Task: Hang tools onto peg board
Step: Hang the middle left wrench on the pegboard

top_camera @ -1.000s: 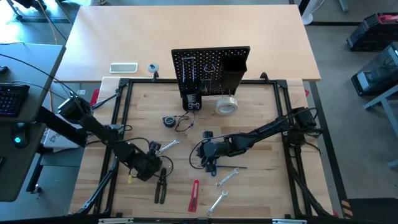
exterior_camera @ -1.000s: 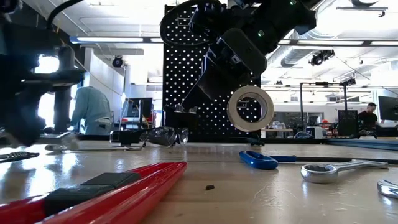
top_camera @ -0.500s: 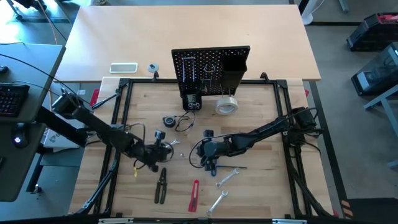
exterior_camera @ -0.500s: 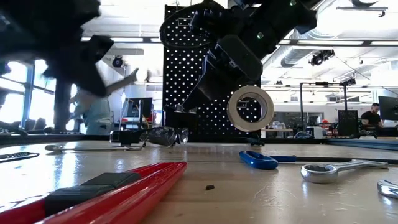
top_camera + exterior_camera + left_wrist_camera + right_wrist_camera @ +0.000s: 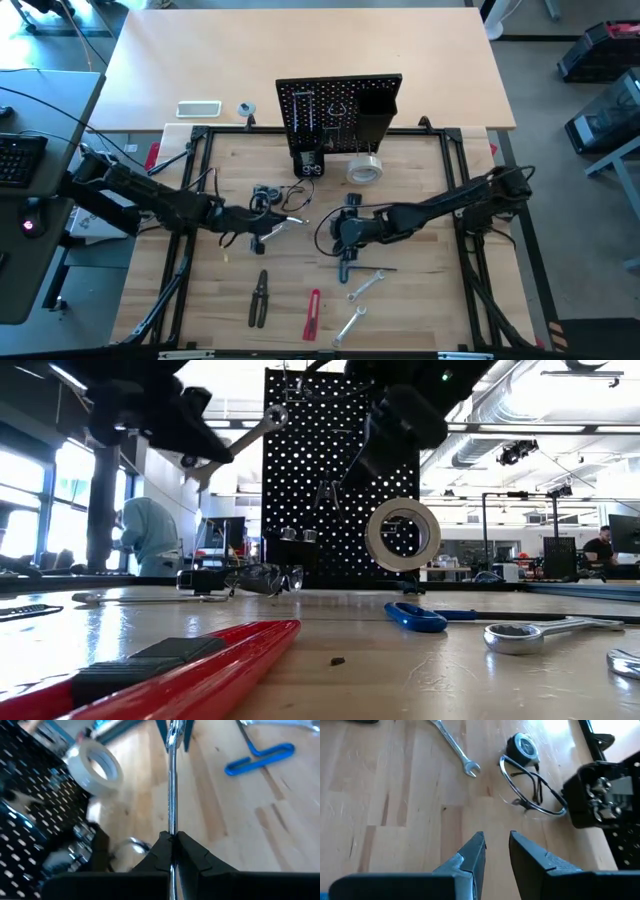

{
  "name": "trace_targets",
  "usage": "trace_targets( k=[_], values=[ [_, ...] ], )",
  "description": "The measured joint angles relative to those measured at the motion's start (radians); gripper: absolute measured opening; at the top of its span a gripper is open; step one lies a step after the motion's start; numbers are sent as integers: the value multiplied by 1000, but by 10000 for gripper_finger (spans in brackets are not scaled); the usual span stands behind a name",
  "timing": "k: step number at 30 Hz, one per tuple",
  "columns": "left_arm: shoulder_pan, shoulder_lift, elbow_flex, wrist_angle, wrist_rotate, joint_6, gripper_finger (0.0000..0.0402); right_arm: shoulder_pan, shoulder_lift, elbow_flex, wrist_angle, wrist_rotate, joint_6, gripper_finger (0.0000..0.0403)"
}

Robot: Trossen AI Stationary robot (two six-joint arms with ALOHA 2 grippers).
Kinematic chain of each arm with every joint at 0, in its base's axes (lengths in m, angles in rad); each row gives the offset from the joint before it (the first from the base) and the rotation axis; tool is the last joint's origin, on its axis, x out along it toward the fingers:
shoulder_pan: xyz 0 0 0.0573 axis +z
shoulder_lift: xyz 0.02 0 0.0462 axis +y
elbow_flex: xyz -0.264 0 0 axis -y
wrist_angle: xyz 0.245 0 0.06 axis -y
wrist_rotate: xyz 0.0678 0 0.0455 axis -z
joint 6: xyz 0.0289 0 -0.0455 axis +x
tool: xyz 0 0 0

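Left gripper [image 5: 262, 222], clamped tight on a silver wrench [image 5: 237, 447], hung mid-left of the overhead frame, below the peg board [image 5: 339, 112]. Right gripper [image 5: 346, 208], centre frame, fingers parted, gripped nothing.

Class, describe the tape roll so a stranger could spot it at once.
Find the black peg board standing upright. Low down, on the right, the tape roll hangs from a hook. It is the only pale ring there.
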Motion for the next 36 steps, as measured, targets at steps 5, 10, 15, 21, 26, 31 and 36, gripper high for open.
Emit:
trace_targets(
  k=[5, 10, 15, 21, 26, 31, 36],
  values=[
    [83, -21, 0, 130, 41, 114, 0, 2, -64, 0, -70, 36, 8, 82],
    [205, -67, 0, 254, 123, 166, 0, 10, -129, 0, -139, 72, 47, 82],
    [353, -122, 1, 363, 266, 159, 0, 22, -175, 0, -185, 87, 70, 82],
    [535, -147, 2, 486, 510, 50, 0, 22, -186, 0, -209, 87, 75, 82],
    [655, -121, 2, 528, 648, -49, 1, 22, -186, 0, -209, 87, 74, 82],
    [725, -89, 2, 594, 743, -122, 1, 19, -186, 0, -209, 93, 67, 82],
    [755, -79, 2, 637, 783, -150, 1, 19, -186, 0, -209, 98, 64, 82]
  ],
)
